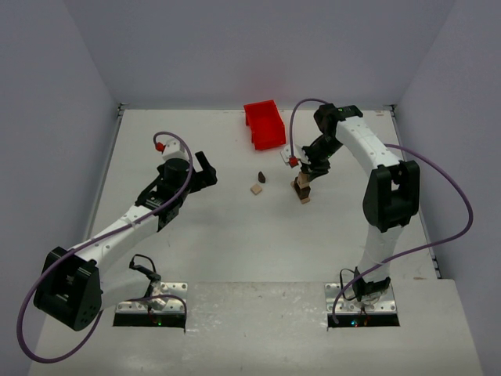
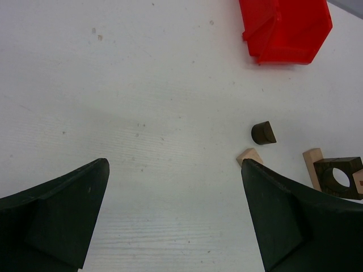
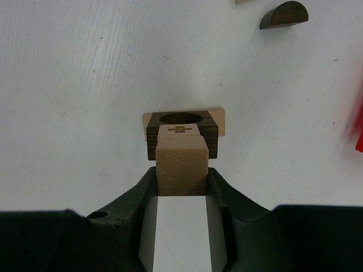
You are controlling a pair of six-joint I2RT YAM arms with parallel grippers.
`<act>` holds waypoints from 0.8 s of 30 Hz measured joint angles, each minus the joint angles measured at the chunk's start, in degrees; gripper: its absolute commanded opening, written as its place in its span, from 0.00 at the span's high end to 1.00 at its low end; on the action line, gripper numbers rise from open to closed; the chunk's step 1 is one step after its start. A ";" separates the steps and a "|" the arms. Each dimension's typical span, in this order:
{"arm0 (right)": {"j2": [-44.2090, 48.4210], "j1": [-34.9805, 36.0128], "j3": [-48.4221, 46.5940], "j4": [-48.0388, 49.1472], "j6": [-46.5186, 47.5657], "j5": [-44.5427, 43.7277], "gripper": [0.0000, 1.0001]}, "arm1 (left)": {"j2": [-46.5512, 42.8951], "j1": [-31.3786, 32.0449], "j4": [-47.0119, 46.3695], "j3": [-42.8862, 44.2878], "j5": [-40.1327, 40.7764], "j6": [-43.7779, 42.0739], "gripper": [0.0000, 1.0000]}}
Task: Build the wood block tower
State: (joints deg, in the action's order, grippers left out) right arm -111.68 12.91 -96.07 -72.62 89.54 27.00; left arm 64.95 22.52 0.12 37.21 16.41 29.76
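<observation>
Right of the middle of the table (image 1: 219, 235), the wood block tower (image 1: 304, 190) is seen standing, its dark holed block (image 3: 181, 133) laid on a pale base; a pale block (image 3: 181, 161) is clamped at its top by the right gripper (image 3: 181, 175), that arm being bent steeply downward; the left gripper (image 1: 205, 171) is held spread wide and grasping nothing, its arm stretched low, well apart from the tower; a dark half-round block (image 1: 261, 177) lies between them, before a red bin (image 1: 264, 124).

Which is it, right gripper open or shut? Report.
Shut on the pale block: the right gripper clamps both its sides at the tower.
</observation>
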 measured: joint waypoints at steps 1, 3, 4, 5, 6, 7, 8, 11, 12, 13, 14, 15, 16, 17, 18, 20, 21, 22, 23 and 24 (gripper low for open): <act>0.00 0.00 0.00 -0.02 0.00 0.00 0.69 | 0.00 0.00 0.00 0.00 0.00 0.00 0.00; -0.03 0.00 0.00 -0.06 0.01 0.00 0.68 | 0.00 0.00 -0.01 0.00 -0.04 0.00 0.00; -0.04 0.00 0.00 -0.07 0.02 0.00 0.67 | 0.00 0.00 -0.02 0.00 -0.07 0.00 0.00; -0.04 0.00 0.00 -0.07 0.02 0.00 0.67 | 0.02 0.00 -0.02 0.00 -0.09 0.00 0.00; -0.04 0.00 0.00 -0.07 0.02 -0.02 0.66 | 0.02 0.00 -0.02 0.00 -0.11 0.00 0.00; -0.04 0.00 0.00 -0.07 0.02 -0.02 0.66 | 0.02 0.00 -0.02 0.00 -0.11 0.00 0.00; -0.04 0.00 0.00 -0.07 0.04 -0.02 0.65 | 0.02 0.00 -0.04 0.00 -0.13 0.00 0.00; -0.04 0.00 0.00 -0.10 0.03 -0.04 0.64 | 0.02 0.00 -0.07 0.00 -0.15 0.00 0.00; -0.05 0.00 0.00 -0.09 0.04 -0.04 0.63 | 0.03 0.00 -0.08 0.00 -0.16 0.00 0.00; -0.06 0.00 0.00 -0.10 0.04 -0.04 0.63 | 0.05 0.00 -0.11 0.00 -0.17 0.00 0.00; -0.07 0.01 0.00 -0.10 0.04 -0.04 0.63 | 0.07 0.00 -0.13 0.00 -0.18 0.00 0.00; -0.07 0.04 0.00 -0.09 0.02 -0.04 0.61 | 0.09 0.00 -0.13 0.00 -0.18 0.00 0.00; -0.07 0.04 0.00 -0.09 0.02 -0.04 0.60 | 0.09 0.00 -0.13 0.00 -0.20 0.00 0.00; -0.07 0.04 0.00 -0.09 0.02 -0.04 0.60 | 0.11 0.00 -0.15 0.00 -0.20 0.00 0.00; -0.07 0.04 0.00 -0.09 0.02 -0.04 0.60 | 0.11 0.00 -0.15 0.00 -0.20 0.00 0.00; -0.07 0.04 0.00 -0.09 0.02 -0.06 0.58 | 0.11 0.00 -0.15 0.00 -0.20 -0.02 0.00; -0.07 0.04 0.00 -0.09 0.02 -0.05 0.56 | 0.11 0.00 -0.15 0.00 -0.20 -0.02 0.00; -0.07 0.06 0.00 -0.09 0.02 -0.04 0.56 | 0.12 0.00 -0.15 0.00 -0.20 -0.02 0.00; -0.07 0.08 0.00 -0.09 0.02 -0.05 0.55 | 0.15 0.00 -0.15 0.00 -0.20 -0.02 0.00; -0.07 0.09 0.00 -0.09 0.01 -0.07 0.55 | 0.20 0.00 -0.16 0.00 -0.20 -0.02 0.00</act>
State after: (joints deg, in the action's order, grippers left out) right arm -111.74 12.99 -96.07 -72.71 89.55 26.94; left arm 65.14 22.52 -0.04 37.21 16.21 29.74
